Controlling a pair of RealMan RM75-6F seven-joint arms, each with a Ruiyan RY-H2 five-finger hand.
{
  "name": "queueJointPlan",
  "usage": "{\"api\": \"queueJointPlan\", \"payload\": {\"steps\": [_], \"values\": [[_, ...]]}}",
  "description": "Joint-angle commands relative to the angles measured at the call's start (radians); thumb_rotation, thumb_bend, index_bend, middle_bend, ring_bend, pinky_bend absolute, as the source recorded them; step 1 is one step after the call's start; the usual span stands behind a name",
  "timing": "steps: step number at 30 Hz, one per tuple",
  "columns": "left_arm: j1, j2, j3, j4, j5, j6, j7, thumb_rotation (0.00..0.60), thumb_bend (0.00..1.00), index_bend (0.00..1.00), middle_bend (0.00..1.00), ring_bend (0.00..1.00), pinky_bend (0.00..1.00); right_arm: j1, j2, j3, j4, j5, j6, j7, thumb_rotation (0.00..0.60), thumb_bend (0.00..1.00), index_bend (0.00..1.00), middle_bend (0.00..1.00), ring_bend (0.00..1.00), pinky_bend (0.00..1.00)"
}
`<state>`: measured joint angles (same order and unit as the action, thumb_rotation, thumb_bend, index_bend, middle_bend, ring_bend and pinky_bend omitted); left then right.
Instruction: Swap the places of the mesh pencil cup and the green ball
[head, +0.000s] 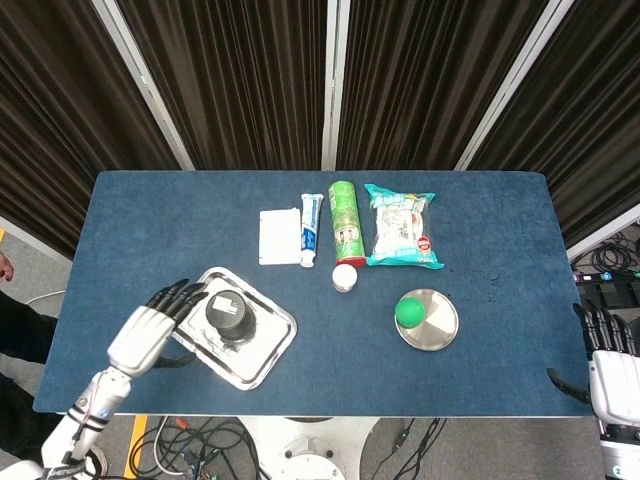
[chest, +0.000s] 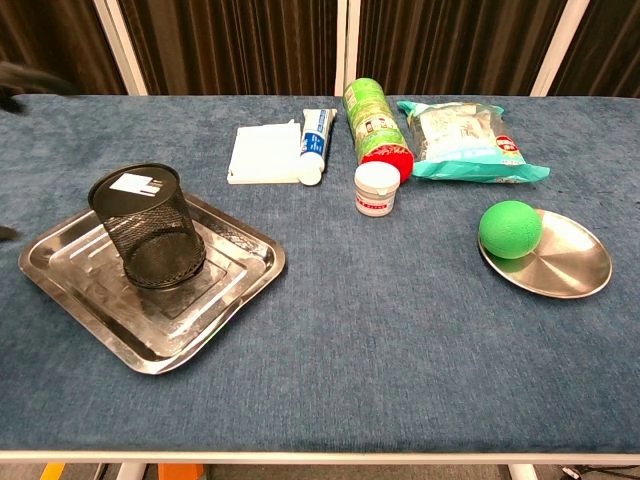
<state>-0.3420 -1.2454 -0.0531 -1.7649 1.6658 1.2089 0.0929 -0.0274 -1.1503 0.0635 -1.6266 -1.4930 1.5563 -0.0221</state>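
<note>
The black mesh pencil cup (head: 228, 313) (chest: 148, 227) stands upside down on a square steel tray (head: 258, 352) (chest: 240, 277) at the front left. The green ball (head: 408, 312) (chest: 510, 230) rests on the left part of a round steel plate (head: 438, 328) (chest: 566, 262) at the front right. My left hand (head: 152, 327) hovers just left of the cup, over the tray's left corner, fingers spread and empty. My right hand (head: 606, 368) hangs off the table's right front corner, fingers apart, holding nothing. In the chest view only a dark blur (chest: 22, 78) shows at the far left edge.
Behind the middle lie a white flat box (head: 279, 236), a toothpaste tube (head: 311, 228), a green canister (head: 346, 222) on its side, a small white jar (head: 344, 277) and a snack bag (head: 402, 226). Bare blue cloth lies between tray and plate.
</note>
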Motion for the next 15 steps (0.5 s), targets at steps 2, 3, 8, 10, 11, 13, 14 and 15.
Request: {"api": "queueJointPlan", "payload": {"steps": [2,3,8,10,11,13,14,15], "values": [[-0.088,-0.085,-0.042,0.021,-0.033,-0.082,0.043,0.6,0.1,0.1,0.04,0.01,0.14,0.002,0.004,-0.002,-0.005,-0.004,-0.001,-0.008,0.6,0.09,0.0,0.0,0.0,0.0],[-0.097,-0.095,-0.046,0.03,-0.041,-0.09,0.047,0.6,0.1,0.1,0.04,0.01,0.14,0.002,0.006,-0.002,-0.006,-0.004,-0.001,-0.01,0.6,0.09,0.0,0.0,0.0,0.0],[-0.141,-0.125,-0.056,0.064,-0.093,-0.149,0.038,0.6,0.1,0.1,0.04,0.01,0.13,0.004,0.011,-0.002,-0.008,-0.001,-0.006,-0.013,0.6,0.09,0.0,0.0,0.0,0.0],[-0.156,-0.129,-0.055,0.075,-0.108,-0.172,0.034,0.6,0.1,0.1,0.04,0.01,0.12,0.005,0.01,-0.002,-0.007,0.002,-0.009,-0.014,0.6,0.09,0.0,0.0,0.0,0.0],[-0.166,-0.134,-0.056,0.084,-0.118,-0.186,0.032,0.6,0.1,0.1,0.04,0.01,0.12,0.005,0.009,-0.002,-0.006,0.004,-0.011,-0.014,0.6,0.09,0.0,0.0,0.0,0.0],[-0.18,-0.142,-0.058,0.098,-0.136,-0.206,0.026,0.6,0.1,0.1,0.04,0.01,0.12,0.006,0.007,-0.002,-0.005,0.005,-0.013,-0.014,0.6,0.09,0.0,0.0,0.0,0.0],[-0.19,-0.147,-0.059,0.109,-0.146,-0.217,0.022,0.6,0.1,0.1,0.04,0.01,0.12,0.006,0.005,-0.002,-0.003,0.007,-0.014,-0.013,0.6,0.09,0.0,0.0,0.0,0.0],[-0.196,-0.151,-0.061,0.119,-0.152,-0.225,0.022,0.6,0.1,0.1,0.04,0.01,0.12,0.006,0.004,-0.002,-0.002,0.008,-0.015,-0.012,0.6,0.09,0.0,0.0,0.0,0.0]]}}
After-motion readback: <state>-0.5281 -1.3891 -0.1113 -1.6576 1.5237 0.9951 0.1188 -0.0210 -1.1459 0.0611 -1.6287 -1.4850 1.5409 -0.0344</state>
